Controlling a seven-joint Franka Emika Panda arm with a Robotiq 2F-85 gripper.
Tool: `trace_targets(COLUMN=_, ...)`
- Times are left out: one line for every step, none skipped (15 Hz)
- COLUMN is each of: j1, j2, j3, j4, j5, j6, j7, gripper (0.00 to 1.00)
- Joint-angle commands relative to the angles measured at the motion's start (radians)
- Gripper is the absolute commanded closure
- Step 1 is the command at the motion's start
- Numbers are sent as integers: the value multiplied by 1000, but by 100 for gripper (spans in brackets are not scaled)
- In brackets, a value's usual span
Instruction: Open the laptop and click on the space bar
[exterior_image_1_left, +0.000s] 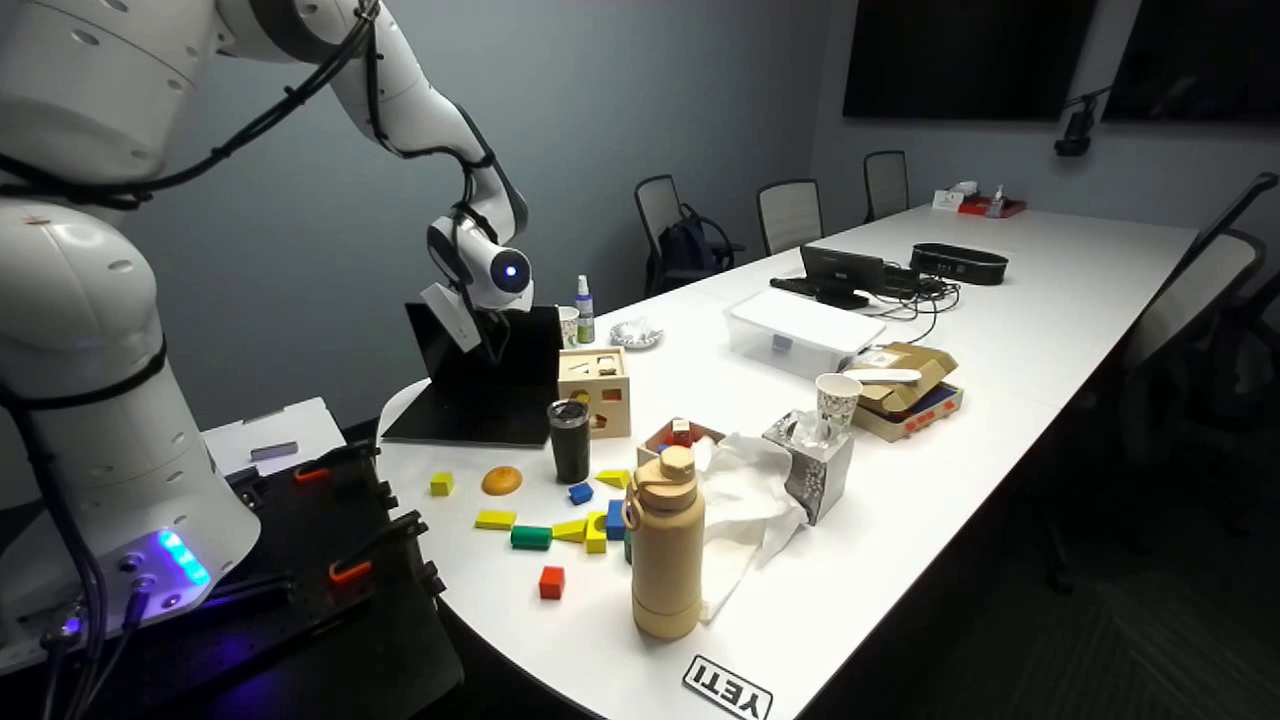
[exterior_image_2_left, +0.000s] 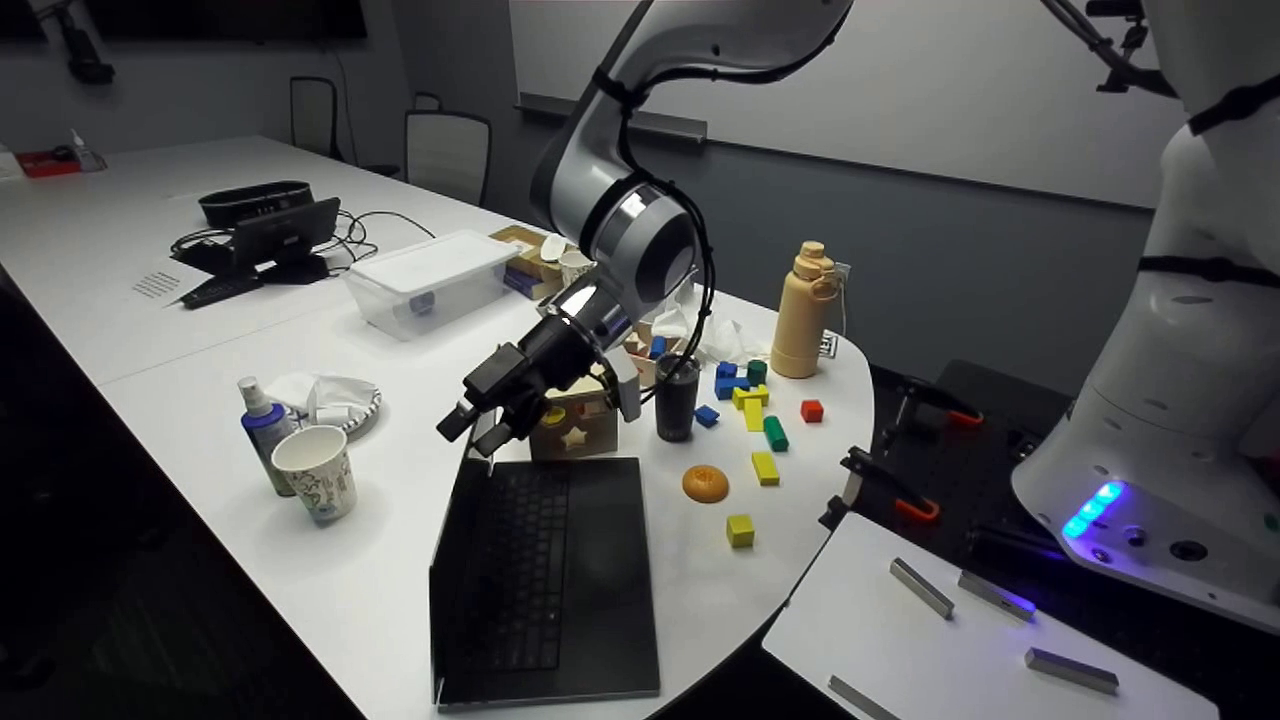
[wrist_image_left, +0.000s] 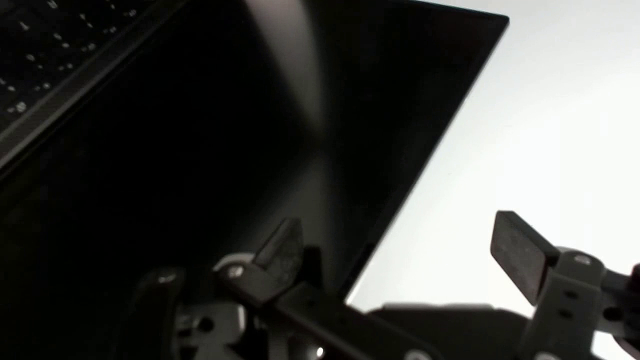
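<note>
1. A slim black laptop (exterior_image_2_left: 605, 590) stands open at the lower centre in an exterior view, its dark screen (exterior_image_2_left: 455, 595) raised and its black keyboard (exterior_image_2_left: 528, 560) exposed.
2. The black two-fingered gripper (wrist_image_left: 400, 252) is spread wide and holds nothing.
3. In the wrist view, its fingers (wrist_image_left: 517, 255) show along the bottom: one against the screen, the other against the white table (wrist_image_left: 575, 125), the screen's edge passing between; whether they touch it I cannot tell.
4. A pale wooden box with shaped cut-outs (exterior_image_1_left: 612, 420) stands just beside the laptop, at the centre in an exterior view.
5. A dark cylindrical tumbler (exterior_image_1_left: 571, 447) stands upright near that box.
</note>
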Motion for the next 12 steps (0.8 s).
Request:
trace_targets(j1=21, j2=31, j3=18, j4=79, j5=-23, j6=6, j7=12, gripper=0)
trace_targets(j1=21, j2=39, j3=19, j4=92, j5=-30, j6=6, j7=12, gripper=0)
trace_targets(j1=21, j2=47, j3=20, j4=103, j5=-37, j6=7, j7=12, gripper=0)
trace_targets(j1=21, j2=54, j3=21, j4=116, j5=-42, j6=8, j7=11, gripper=0)
trace_targets(j1=22, j2=62, j3=21, j4=126, j5=-47, j6=10, j7=10, gripper=0)
trace_targets(j1=24, j2=69, j3=22, j4=137, j5=-49, j6=10, j7=8, gripper=0)
trace_targets(j1=25, j2=76, j3=22, j4=148, j5=-50, j6=10, j7=6, gripper=0)
trace_targets(j1=26, j2=86, j3=23, j4=159, j5=-51, j6=10, j7=4, gripper=0)
trace_targets(j1=28, j2=96, j3=22, j4=173, j5=-54, j6=12, j7=4, gripper=0)
trace_targets(j1=28, j2=106, j3=23, j4=183, j5=-56, j6=10, j7=6, gripper=0)
trace_targets(j1=29, j2=113, j3=23, j4=191, j5=-57, j6=11, j7=6, gripper=0)
trace_targets(j1=29, j2=119, j3=22, j4=198, j5=-60, j6=10, j7=6, gripper=0)
